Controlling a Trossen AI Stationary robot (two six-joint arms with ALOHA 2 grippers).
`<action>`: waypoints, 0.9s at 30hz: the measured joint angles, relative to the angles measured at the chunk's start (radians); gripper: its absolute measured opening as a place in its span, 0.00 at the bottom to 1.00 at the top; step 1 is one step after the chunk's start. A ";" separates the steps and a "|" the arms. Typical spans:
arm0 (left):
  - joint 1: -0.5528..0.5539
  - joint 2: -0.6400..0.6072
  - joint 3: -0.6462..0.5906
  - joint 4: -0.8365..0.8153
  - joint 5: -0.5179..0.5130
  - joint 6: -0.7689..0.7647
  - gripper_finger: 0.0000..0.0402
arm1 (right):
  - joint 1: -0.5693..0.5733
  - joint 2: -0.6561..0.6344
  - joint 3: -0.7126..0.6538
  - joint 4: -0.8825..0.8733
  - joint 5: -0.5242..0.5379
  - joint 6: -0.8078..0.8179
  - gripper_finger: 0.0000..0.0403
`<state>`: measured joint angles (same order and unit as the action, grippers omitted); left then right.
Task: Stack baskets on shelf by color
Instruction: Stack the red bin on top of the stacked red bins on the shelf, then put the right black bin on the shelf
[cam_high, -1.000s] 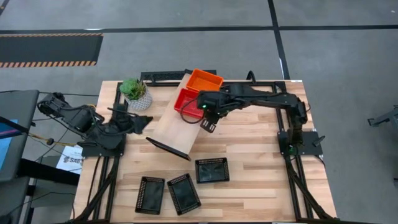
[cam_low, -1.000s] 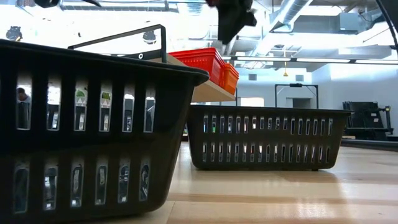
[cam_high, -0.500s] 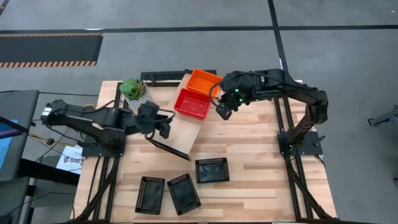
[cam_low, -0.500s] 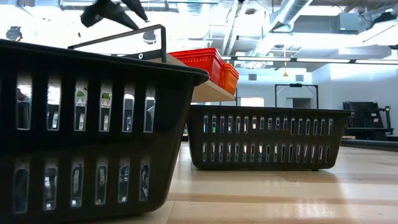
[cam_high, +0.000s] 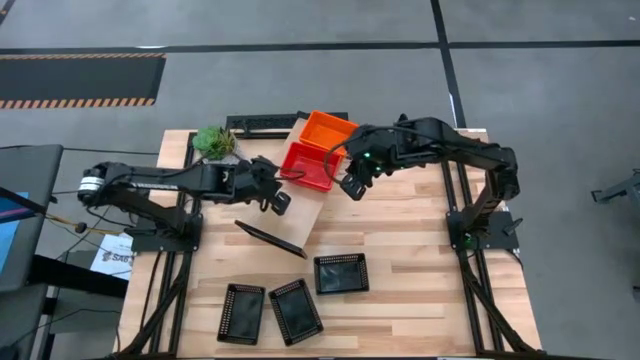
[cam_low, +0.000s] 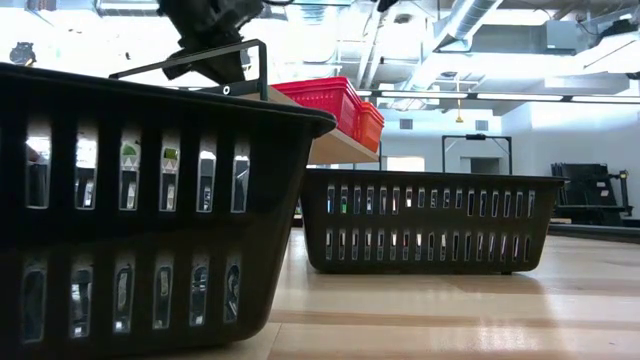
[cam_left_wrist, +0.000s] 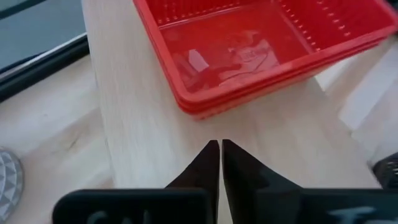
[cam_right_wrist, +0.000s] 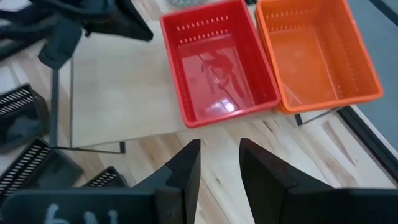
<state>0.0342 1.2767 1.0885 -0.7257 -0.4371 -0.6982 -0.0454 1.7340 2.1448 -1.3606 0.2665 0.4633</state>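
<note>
The left gripper has its two dark fingers pressed together with nothing between them, hovering over the bare light wood of the shelf just short of the red baskets; in the high view this gripper sits above the shelf's left part, at the end of an arm stretched across from the table's left side. The right gripper has its fingers parted and empty, held above the slatted tabletop just beside the shelf's right edge, with the red baskets and the orange baskets ahead of it; from above it hangs right next to the red stack. The red baskets rest on the far half of the shelf, and the orange baskets sit touching them at the shelf's far end. The near end of the shelf shows its dark frame edge. Three black baskets lie separately on the tabletop near the front edge: one on the left, one in the middle, tilted, and one to the right, nearer the shelf. A small potted plant stands at the far left of the table.
</note>
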 joint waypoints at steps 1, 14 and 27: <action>0.007 0.006 0.000 0.003 0.003 0.009 0.00 | -0.002 0.003 -0.001 -0.006 0.000 0.000 0.33; 0.102 0.018 0.000 0.119 -0.002 0.078 0.00 | -0.003 0.013 -0.001 -0.017 0.000 -0.001 0.33; 0.065 -0.010 0.000 0.118 0.153 0.014 0.02 | 0.099 0.013 -0.071 -0.205 -0.033 0.016 0.35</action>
<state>0.0994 1.2669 1.0885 -0.6072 -0.2840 -0.6840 0.0537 1.7465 2.0743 -1.5660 0.2334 0.4793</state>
